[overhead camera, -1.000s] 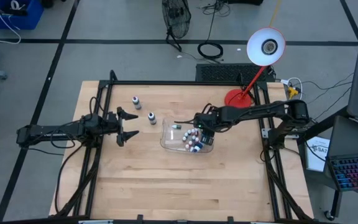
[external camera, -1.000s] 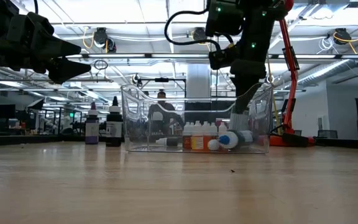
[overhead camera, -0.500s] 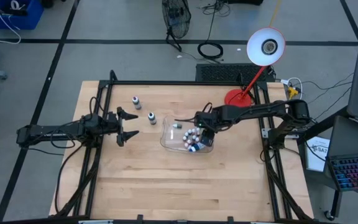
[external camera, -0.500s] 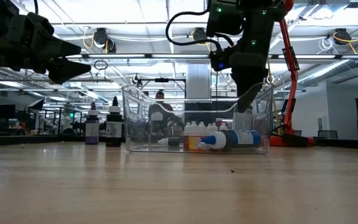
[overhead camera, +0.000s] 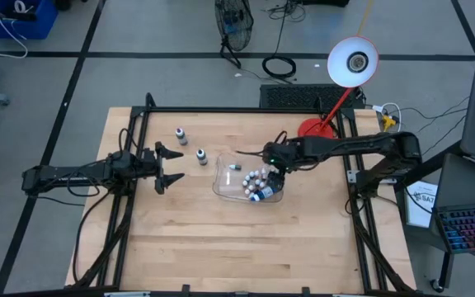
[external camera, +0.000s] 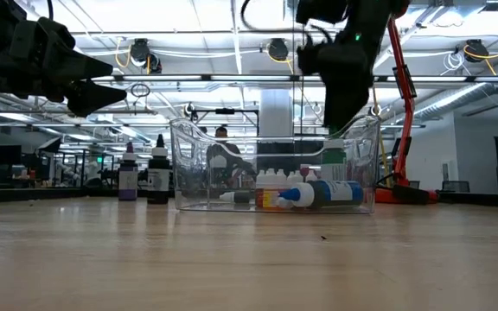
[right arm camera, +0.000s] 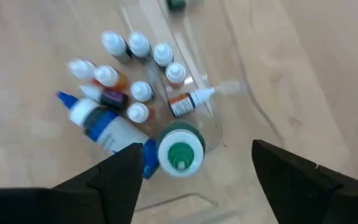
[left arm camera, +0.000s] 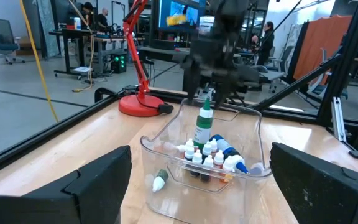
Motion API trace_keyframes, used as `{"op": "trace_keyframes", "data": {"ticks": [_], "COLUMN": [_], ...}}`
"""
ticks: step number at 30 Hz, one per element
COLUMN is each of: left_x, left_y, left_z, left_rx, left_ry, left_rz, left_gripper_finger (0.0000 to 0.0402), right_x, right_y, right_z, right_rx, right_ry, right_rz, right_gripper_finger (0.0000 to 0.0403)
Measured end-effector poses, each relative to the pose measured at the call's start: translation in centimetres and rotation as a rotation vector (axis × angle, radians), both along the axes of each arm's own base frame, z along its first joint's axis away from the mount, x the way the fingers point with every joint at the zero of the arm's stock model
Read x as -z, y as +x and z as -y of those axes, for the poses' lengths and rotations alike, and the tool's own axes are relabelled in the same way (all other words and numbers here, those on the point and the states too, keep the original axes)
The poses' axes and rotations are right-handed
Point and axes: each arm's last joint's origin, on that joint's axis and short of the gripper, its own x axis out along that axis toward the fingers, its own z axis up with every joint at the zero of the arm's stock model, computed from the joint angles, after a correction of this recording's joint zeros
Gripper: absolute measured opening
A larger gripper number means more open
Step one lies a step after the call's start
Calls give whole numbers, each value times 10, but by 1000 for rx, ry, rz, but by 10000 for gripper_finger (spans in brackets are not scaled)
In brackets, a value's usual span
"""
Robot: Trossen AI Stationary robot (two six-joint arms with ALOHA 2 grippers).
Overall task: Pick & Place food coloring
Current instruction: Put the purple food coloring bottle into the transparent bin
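Open right gripper above tray rim

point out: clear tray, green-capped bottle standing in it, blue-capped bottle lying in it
clear tray (left arm camera: 253, 134): left wrist view, on its bare far side wall.
green-capped bottle (right arm camera: 180, 151): right wrist view, on its green cap, seen from above.
blue-capped bottle (external camera: 328, 193): low view, on its labelled body, lying flat.

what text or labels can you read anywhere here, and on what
None can be read.
Bottles in the clear tray: the blue-capped bottle lying on its side and the green-capped bottle standing upright carry labels, too blurred to read.
Two dark-topped bottles on the table beside the tray: label print too small.
Paper by the right table edge: dark print, too small.
Screen behind the lamp: picture only, no legible words.
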Motion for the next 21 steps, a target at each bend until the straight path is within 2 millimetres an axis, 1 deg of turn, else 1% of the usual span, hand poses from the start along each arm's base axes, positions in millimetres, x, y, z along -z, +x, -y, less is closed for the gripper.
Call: {"op": "trace_keyframes", "data": {"ticks": [5, 9, 14, 17, 19, 21], "left_x": [0, 0, 0, 0, 0, 0], "left_y": [0, 0, 0, 0, 0, 0], "left_z": [0, 0, 0, 0, 0, 0], "left_rx": [0, 0, 0, 0, 0, 0], "left_ry": [0, 0, 0, 0, 0, 0], "left_rz": [0, 0, -1, -1, 0, 0], "left_gripper_finger": [379, 379, 379, 379, 379, 379], "right_x": [-37, -67, -95, -100, -96, -88], "right_y": [-21, -45, -74, -95, -107, -119], "right_z": [-2, -5, -12, -17, -22, -26], "right_rx": [15, 28, 34, 15, 1, -43], "right_ry": [-1, 1, 29, 10, -83, -201], "right_rz": [141, 252, 369, 413, 492, 587], "right_gripper_finger": [268, 265, 269, 271, 271, 271]}}
